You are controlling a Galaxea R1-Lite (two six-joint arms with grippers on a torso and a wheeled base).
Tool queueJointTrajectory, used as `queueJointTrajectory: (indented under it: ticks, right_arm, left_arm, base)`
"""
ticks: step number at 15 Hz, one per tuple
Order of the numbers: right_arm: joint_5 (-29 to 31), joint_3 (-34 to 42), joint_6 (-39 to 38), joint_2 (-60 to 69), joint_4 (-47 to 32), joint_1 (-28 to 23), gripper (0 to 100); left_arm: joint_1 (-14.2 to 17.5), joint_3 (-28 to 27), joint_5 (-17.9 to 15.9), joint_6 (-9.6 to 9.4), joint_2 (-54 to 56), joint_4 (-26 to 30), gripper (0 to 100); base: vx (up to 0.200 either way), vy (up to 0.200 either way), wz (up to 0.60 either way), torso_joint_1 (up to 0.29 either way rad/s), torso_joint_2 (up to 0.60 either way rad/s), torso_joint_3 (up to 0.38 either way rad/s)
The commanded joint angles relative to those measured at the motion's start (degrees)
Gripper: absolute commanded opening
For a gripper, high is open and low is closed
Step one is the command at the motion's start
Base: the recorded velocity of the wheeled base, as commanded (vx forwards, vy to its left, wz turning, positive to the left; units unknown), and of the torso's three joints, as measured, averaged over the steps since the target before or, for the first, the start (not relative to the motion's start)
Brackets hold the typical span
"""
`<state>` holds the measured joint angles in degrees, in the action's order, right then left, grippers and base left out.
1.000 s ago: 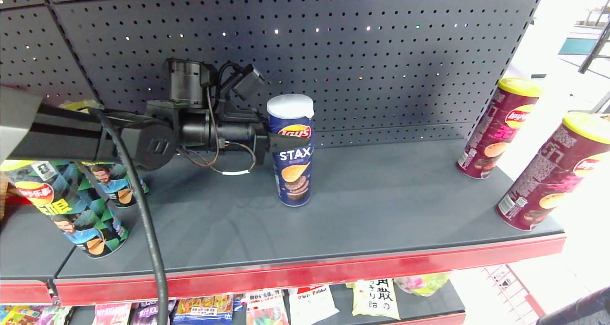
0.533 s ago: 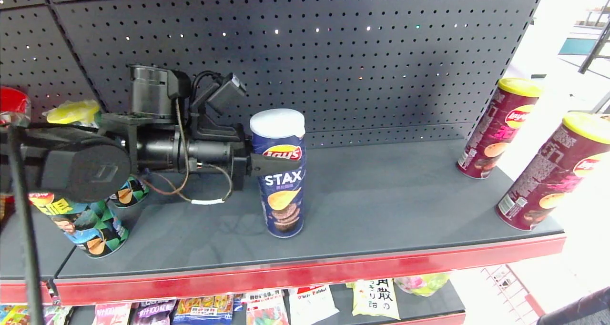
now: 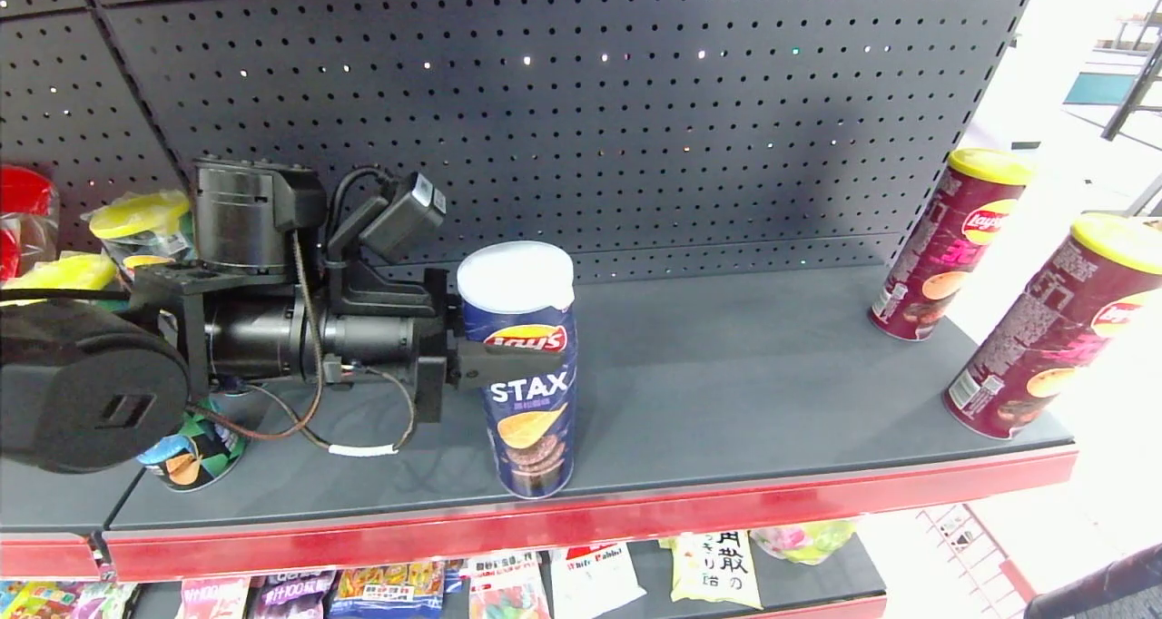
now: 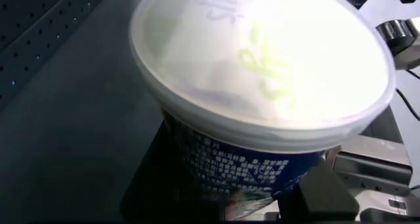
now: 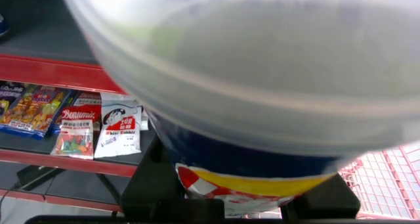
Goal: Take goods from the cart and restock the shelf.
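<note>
The left gripper (image 3: pixel 519 366) is reaching in from the left of the head view, its jaws clamped on the upper half of a blue cylindrical crisp can with a white plastic lid (image 3: pixel 531 419). That can is standing upright low in the centre of the frame, its base just behind the red front lip of the grey metal shelf (image 3: pixel 726 392); whether it is resting on the board cannot be told. In the left wrist view the same can's lid (image 4: pixel 262 66) is looming above the left gripper (image 4: pixel 236 199).

In the right wrist view the right gripper (image 5: pixel 239 199) is gripping a second blue can with a translucent lid (image 5: pixel 249 86), jaws closed against its sides.

Two maroon cans with yellow lids (image 3: pixel 944 247) are standing at the right end of the shelf, well apart from the held can. A green-patterned can (image 3: pixel 191 442) is sitting at lower left, behind the arm.
</note>
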<state>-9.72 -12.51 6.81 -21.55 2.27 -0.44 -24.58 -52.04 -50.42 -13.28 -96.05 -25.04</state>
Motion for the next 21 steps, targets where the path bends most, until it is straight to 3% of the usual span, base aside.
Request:
queueJointTrajectory:
  ticks: [1,4,8,14,16,18,21]
  right_arm:
    - [-0.04,-0.06,-0.05,0.20,0.02,-0.09,0]
    - [-0.04,-0.15,-0.13,0.02,0.02,-0.09,0]
    - [0.05,-0.32,-0.13,0.02,0.02,-0.09,0]
    - [0.05,-0.94,-0.13,-0.16,0.02,-0.09,0]
    - [0.05,-0.76,-0.13,-0.07,0.02,-0.09,0]
    - [0.05,-0.76,-0.13,-0.16,0.02,-0.09,0]
    - [0.05,-0.76,-0.13,-0.16,0.02,-0.09,0]
  left_arm:
    - [-0.03,1.50,0.06,0.00,1.22,-0.01,0]
    - [-0.03,1.33,0.06,0.18,0.42,-1.33,0]
    - [-2.05,1.33,-0.03,2.38,-0.19,-2.82,0]
    - [-2.41,0.80,0.06,2.64,-3.00,-6.78,0]
    - [-2.41,0.54,0.23,4.05,-3.27,-7.83,0]
    - [-2.41,-1.92,1.55,6.68,-3.62,-7.83,0]
    - [-2.32,-2.98,1.73,7.30,-4.85,-7.92,0]
  base:
    - [0.000,0.000,0.00,0.000,0.00,0.000]
    - [0.000,0.000,0.00,0.000,0.00,0.000]
    - [0.000,0.000,0.00,0.000,0.00,0.000]
    - [0.000,0.000,0.00,0.000,0.00,0.000]
    - [0.000,0.000,0.00,0.000,0.00,0.000]
    - [0.000,0.000,0.00,0.000,0.00,0.000]
    - [0.000,0.000,0.00,0.000,0.00,0.000]
